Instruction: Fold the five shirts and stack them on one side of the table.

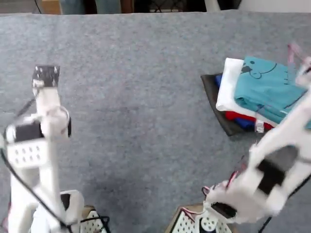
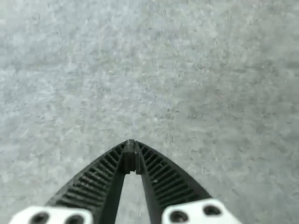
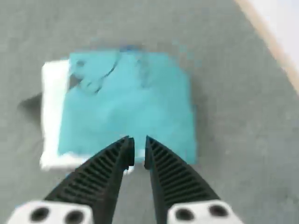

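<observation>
Shirts [image 1: 257, 92] — stacked on grey table [image 1: 146, 73]

Five folded shirts sit in one stack on the right arm's side of the grey table [image 1: 146, 73]. A teal shirt [image 1: 265, 90] with a dark line drawing lies flat on top, over a white shirt [image 1: 229, 85] whose edge juts out beside it. Slivers of a red shirt [image 1: 237, 116] and a blue shirt [image 1: 245, 124] show below. A dark grey shirt [image 1: 213, 92] lies at the bottom and spreads widest.

shirt stack [image 1: 257, 92]: table [image 1: 146, 97] right | left gripper [image 2: 130, 145]: table left | right gripper [image 3: 137, 142]: above shirt stack
</observation>
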